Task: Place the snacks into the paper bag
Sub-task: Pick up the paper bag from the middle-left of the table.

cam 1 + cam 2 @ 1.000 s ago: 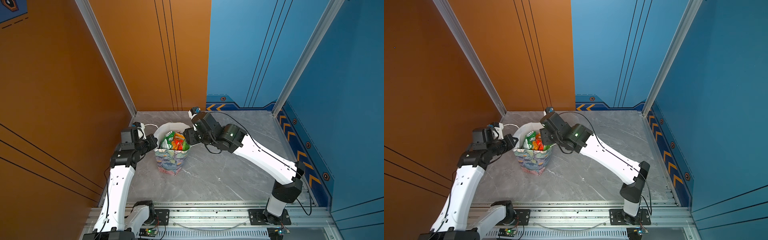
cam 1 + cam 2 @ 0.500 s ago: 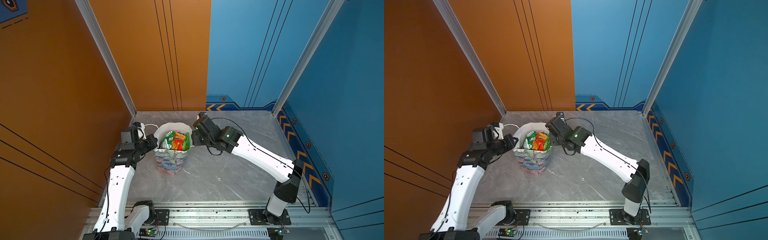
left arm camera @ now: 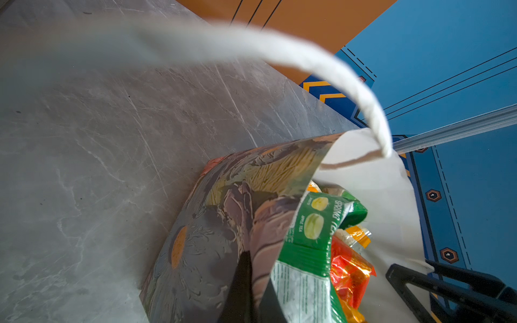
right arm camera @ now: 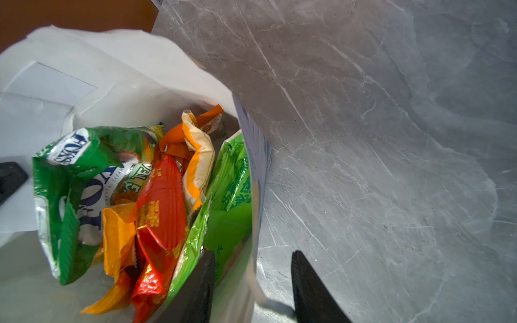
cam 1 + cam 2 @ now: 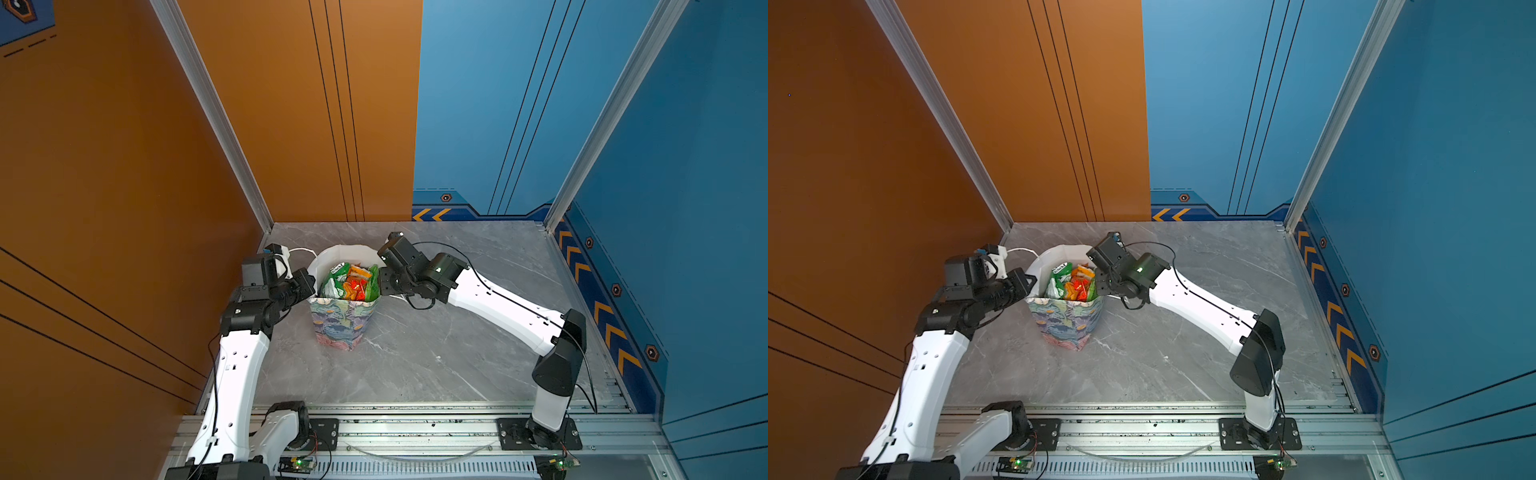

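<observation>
The left gripper (image 5: 310,286) is clamped on the rim of the upright paper bag (image 5: 340,328). The right gripper (image 4: 253,253) straddles the opposite wall, jaws apart. The snacks (image 5: 351,282) sit inside the bag and none shows on the worktop (image 5: 436,332) — packing looks essentially done.

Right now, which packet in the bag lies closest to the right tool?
The light green packet, flat against the paper bag wall, directly beside the right tool. The red packet and the dark green Fox's packet lie farther in.
</observation>
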You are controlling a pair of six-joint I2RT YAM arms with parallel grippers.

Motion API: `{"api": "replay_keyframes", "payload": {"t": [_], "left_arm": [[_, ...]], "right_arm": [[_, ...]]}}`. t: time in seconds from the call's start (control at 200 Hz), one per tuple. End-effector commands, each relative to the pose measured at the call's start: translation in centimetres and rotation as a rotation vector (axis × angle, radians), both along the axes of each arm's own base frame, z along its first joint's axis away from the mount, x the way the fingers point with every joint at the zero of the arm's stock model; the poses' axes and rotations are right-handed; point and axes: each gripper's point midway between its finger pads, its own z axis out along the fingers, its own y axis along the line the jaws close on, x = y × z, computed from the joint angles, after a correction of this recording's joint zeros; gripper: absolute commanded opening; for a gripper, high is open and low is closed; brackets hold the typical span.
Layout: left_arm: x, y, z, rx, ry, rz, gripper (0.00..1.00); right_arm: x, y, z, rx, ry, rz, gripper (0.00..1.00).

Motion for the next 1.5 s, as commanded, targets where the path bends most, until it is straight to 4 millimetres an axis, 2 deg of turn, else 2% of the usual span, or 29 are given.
{"api": "replay_keyframes", "payload": {"t": [0.0,0.09,0.24,0.365,0.536,0.641,0.791,0.866,0.961,1.056,1.261,1.422,1.457,1.497], "left_arm": [[0.6,-0.4,1.9,-0.023,-0.086,-0.024,0.06],[0.6,-0.4,1.9,-0.024,-0.086,-0.025,0.06],[0.2,0.2,2.3,0.015,-0.107,0.006,0.05],[0.1,0.1,2.3,0.023,-0.111,0.007,0.06],[0.3,-0.5,2.0,0.025,-0.101,-0.014,0.05],[0.4,-0.9,1.6,0.026,-0.084,-0.029,0.04],[0.3,-1.4,1.7,0.045,-0.086,-0.033,0.04],[0.3,-2.2,1.7,0.069,-0.076,-0.050,0.04],[0.0,-4.8,2.1,0.087,-0.054,-0.119,0.03],[-0.3,-7.2,3.8,0.098,-0.078,-0.165,0.03],[-0.4,-10.2,7.5,0.124,-0.143,-0.189,0.00],[0.1,-12.9,8.0,0.135,-0.131,-0.218,0.00],[0.3,-13.6,7.9,0.135,-0.126,-0.222,0.00],[0.3,-14.4,7.9,0.138,-0.123,-0.229,0.00]], "right_arm": [[0.2,0.5,0.5,0.028,0.009,0.009,0.41],[0.3,0.7,0.2,0.011,0.006,0.023,0.34],[0.1,1.1,-0.3,-0.115,-0.009,0.060,0.26],[0.0,1.7,-0.7,-0.130,-0.008,0.080,0.18],[-0.2,1.8,-0.2,-0.188,-0.050,0.106,0.11],[-0.4,2.1,0.2,-0.185,-0.055,0.132,0.01],[-0.5,2.5,1.9,-0.148,-0.079,0.169,0.00],[-0.2,1.7,3.4,-0.132,-0.106,0.160,0.00],[0.4,0.4,5.2,-0.096,-0.129,0.142,0.00],[0.9,-0.9,6.8,-0.023,-0.137,0.126,0.00],[2.5,-5.3,9.9,0.145,-0.144,0.056,0.00],[2.7,-8.7,12.1,0.212,-0.174,0.019,0.00],[2.3,-8.9,12.6,0.221,-0.178,0.024,0.00],[3.0,-10.5,12.9,0.226,-0.186,-0.009,0.00]]}}
